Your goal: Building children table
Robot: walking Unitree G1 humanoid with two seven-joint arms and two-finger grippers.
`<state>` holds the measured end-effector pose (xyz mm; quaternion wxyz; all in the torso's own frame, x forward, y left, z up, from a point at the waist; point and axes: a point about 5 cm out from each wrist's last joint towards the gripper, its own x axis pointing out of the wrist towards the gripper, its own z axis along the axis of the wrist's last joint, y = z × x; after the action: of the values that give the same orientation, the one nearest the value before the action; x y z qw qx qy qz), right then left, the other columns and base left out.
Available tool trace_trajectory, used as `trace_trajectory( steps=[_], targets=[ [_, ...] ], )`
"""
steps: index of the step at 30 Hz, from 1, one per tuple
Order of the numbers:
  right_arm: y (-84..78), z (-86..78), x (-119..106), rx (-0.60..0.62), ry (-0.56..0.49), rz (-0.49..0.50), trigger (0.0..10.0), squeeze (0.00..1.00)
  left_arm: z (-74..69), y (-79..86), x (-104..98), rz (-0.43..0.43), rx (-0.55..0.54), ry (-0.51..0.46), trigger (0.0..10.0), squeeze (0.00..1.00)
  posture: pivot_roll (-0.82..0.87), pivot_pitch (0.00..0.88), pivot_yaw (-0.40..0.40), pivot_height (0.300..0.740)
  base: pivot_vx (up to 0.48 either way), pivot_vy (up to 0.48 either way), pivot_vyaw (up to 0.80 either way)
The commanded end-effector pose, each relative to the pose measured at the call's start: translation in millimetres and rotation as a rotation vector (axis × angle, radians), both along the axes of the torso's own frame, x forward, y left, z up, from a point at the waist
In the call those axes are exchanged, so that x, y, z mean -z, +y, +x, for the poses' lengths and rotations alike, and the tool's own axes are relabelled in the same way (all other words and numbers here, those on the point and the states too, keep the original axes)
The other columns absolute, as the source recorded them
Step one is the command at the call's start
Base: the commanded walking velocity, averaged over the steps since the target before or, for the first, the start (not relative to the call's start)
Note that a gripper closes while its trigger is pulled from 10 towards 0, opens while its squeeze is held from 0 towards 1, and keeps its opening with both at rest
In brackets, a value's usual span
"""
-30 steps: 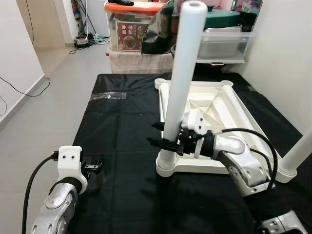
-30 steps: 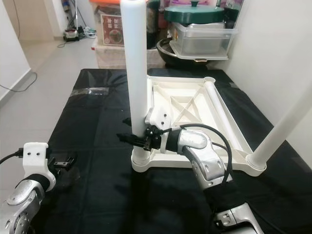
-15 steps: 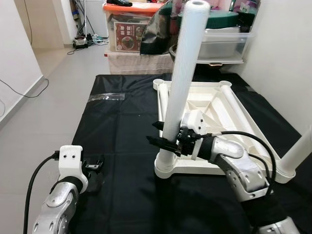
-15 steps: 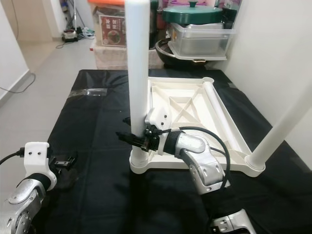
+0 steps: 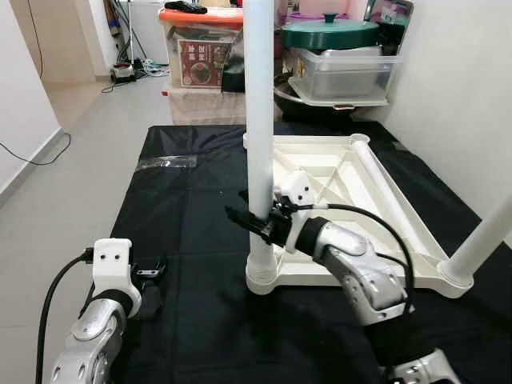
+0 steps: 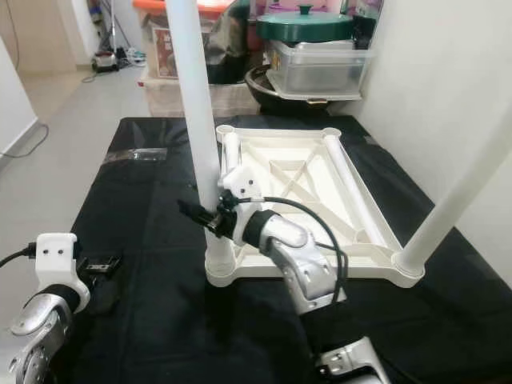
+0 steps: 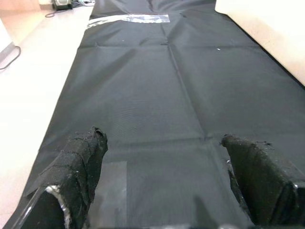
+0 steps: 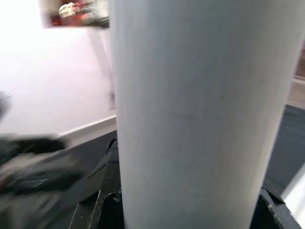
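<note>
The white table top (image 5: 376, 216) lies upside down on a black sheet (image 5: 192, 208) in the middle of the left eye view, with one white leg (image 5: 260, 136) standing upright in its near left corner socket and running out of the top of the frame. The right arm (image 5: 360, 268) comes up from the lower right of the frame, elbow bent, forearm stretched toward the centre, and the right gripper (image 5: 250, 226) has its two black fingers closed round the lower part of that leg, just above the socket; in the right wrist view the leg (image 8: 200, 114) sits between the fingers. A second white leg (image 5: 484, 240) slants up from the near right corner socket at the right edge. The left arm (image 5: 92, 336) sits in the lower left corner, forearm pointing forward, and the left gripper (image 7: 167, 191) hovers low over the sheet with its fingers spread wide and nothing between them. Storage boxes (image 5: 200, 56) and a green pot (image 5: 330, 32) stand along the top of the frame.
</note>
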<state>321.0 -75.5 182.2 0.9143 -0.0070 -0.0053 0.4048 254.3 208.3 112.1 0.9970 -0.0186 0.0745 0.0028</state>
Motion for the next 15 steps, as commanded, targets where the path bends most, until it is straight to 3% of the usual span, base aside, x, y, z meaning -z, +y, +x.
trace_trajectory(
  steps=[1, 2, 4, 11, 15],
  targets=[
    [-22.8, 12.0, 32.7, 0.304, 0.143, -0.053, 0.0, 0.00, -0.6, 2.5, 2.2, 0.012, -0.012, 0.007, 10.0, 0.00, 0.02, 0.000, -0.052, 0.740, 0.000, 0.000, 0.00],
    [-36.4, 16.9, 35.8, 0.475, 0.172, -0.030, 0.0, 0.00, -0.5, 3.0, 1.9, 0.014, -0.015, 0.006, 10.0, 0.00, 0.02, 0.000, -0.052, 0.740, 0.000, 0.000, 0.00],
    [-53.0, 17.0, 39.3, 0.660, 0.187, -0.006, 0.0, 0.00, -0.6, 4.0, 1.8, 0.015, -0.018, 0.006, 10.0, 0.00, 0.02, 0.000, -0.048, 0.740, 0.000, 0.000, 0.00],
    [-70.2, 7.2, 33.6, 0.825, 0.102, 0.023, 0.0, 0.00, -0.9, 7.0, 2.7, 0.032, -0.022, 0.014, 10.0, 0.00, 0.01, 0.000, -0.034, 0.740, 0.000, 0.000, 0.00],
    [-69.8, 6.0, 31.5, 0.801, 0.085, 0.048, 0.0, 0.00, 0.1, 8.0, 2.6, 0.037, -0.023, 0.014, 10.0, 0.00, 0.01, 0.000, -0.032, 0.740, 0.000, 0.000, 0.00]
  ],
)
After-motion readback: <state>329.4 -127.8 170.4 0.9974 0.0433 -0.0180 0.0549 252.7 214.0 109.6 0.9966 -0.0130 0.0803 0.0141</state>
